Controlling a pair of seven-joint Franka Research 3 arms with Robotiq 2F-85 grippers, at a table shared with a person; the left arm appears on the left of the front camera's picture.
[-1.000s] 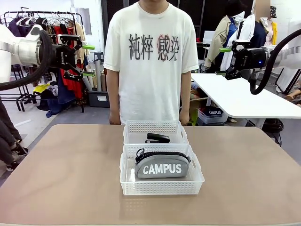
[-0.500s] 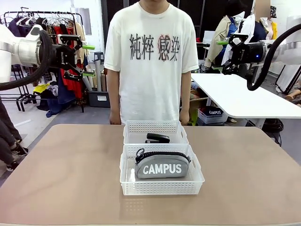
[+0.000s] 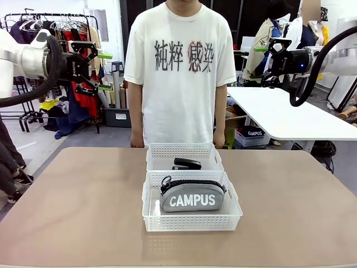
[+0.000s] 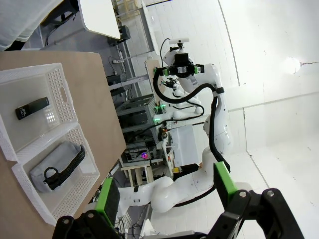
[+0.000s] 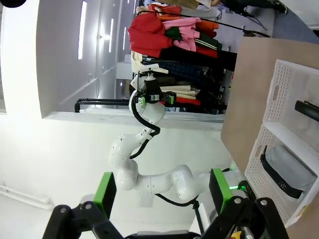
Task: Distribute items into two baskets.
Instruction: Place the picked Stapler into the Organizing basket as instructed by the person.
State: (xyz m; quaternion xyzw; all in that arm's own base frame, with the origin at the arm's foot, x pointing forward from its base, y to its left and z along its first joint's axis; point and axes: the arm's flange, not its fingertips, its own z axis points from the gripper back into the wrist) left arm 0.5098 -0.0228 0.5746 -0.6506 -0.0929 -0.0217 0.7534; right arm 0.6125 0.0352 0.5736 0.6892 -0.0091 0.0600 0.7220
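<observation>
Grey CAMPUS pouch (image 3: 192, 196) lies on its long edge in the near basket (image 3: 191, 221), zip (image 3: 192, 182) up, filling most of the width. Black stapler (image 3: 187, 163) lies flat in the far basket (image 3: 184, 151), near the middle. The two baskets touch, near one just ahead of the far one, at the centre of the worktop (image 3: 72, 212). One item per basket: sorting looks done.

Handling, judged: the pouch is soft fabric, likely light, gives under a pinch; best taken across the top seam by the zip, or across its short width. The stapler is rigid, small, denser, smooth casing could slip; take it across its narrow sides at mid-length. The baskets are thin lattice plastic, light, and would slide if nudged.

Left gripper (image 3: 104, 71) is high at left, fingers (image 4: 108, 200) spread wide, holding nothing. Right gripper (image 3: 259, 64) is high at right, fingers (image 5: 104, 191) spread wide, also bare.

Room: broad bare worktop either side of the baskets. A person (image 3: 178, 72) stands right behind the far edge, close to the far basket, so reaches there are tight. Basket walls block low side approaches; come in from above.
</observation>
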